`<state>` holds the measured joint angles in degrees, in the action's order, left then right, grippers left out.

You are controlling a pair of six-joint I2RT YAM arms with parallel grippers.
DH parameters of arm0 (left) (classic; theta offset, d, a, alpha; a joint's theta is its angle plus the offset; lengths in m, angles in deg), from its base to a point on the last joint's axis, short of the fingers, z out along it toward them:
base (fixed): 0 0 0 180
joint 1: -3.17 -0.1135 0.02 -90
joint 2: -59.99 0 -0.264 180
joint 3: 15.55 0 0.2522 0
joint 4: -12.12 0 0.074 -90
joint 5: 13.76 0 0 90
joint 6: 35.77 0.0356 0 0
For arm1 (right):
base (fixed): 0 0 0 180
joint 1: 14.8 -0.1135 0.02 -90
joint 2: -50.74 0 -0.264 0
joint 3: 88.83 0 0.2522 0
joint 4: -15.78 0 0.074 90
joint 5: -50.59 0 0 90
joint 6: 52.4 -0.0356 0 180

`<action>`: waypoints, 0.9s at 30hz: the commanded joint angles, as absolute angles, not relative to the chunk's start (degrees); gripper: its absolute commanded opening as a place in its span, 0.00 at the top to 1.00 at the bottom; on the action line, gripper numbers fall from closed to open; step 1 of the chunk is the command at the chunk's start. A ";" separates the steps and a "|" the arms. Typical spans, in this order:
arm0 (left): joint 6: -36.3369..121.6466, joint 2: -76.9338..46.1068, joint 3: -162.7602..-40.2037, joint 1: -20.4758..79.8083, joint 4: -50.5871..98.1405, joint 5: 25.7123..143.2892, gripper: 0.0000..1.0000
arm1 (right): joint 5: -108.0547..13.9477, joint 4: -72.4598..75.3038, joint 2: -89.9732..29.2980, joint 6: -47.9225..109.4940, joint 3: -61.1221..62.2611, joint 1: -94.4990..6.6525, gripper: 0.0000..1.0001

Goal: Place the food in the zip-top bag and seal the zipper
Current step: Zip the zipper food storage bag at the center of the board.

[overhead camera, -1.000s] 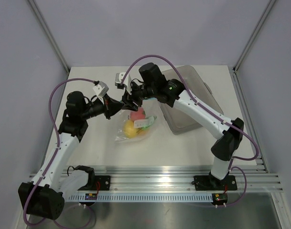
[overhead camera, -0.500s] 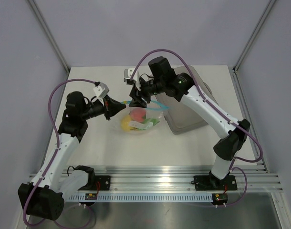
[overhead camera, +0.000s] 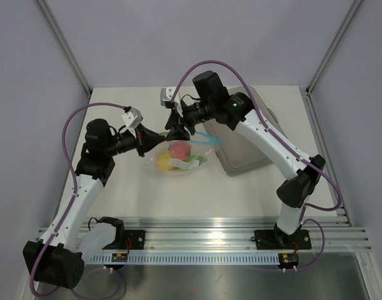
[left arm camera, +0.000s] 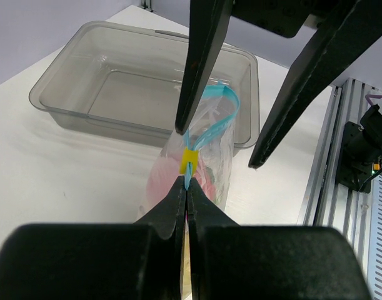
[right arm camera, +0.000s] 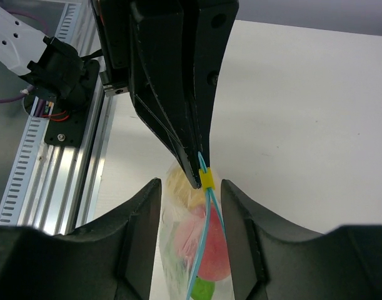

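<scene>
With your left end effector (left arm camera: 186,187) clenched on the zipper (left arm camera: 230,106) just behind the yellow slider (left arm camera: 189,161), your released right end effector (right arm camera: 191,184) straddles that slider; the zipper runs on beyond it, the zip-top bag (left arm camera: 223,164) of food (right arm camera: 200,240) hanging below it.

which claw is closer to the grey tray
Right. The right claw stands open around the zipper, between the left claw and the grey tray; the left claw pinches the zipper's end farther back.
</scene>
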<state>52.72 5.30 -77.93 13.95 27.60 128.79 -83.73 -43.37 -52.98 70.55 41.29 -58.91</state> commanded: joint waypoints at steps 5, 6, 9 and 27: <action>53.36 5.94 -80.47 13.98 25.44 130.73 1.00 | -86.61 -42.90 -55.25 68.89 43.94 -59.27 0.55; 53.36 5.85 -80.47 13.98 25.44 130.73 1.00 | -86.44 -42.72 -55.34 68.80 44.03 -59.27 0.57; 53.36 5.85 -80.47 13.98 25.35 130.73 1.00 | -86.35 -42.37 -55.34 68.71 43.94 -59.36 0.61; 56.23 5.94 -82.13 13.89 28.95 132.04 0.90 | -84.68 -41.31 -55.08 68.10 42.53 -59.18 1.00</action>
<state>53.37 5.30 -78.46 13.95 28.71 130.00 -84.95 -43.02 -55.45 68.63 41.62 -58.91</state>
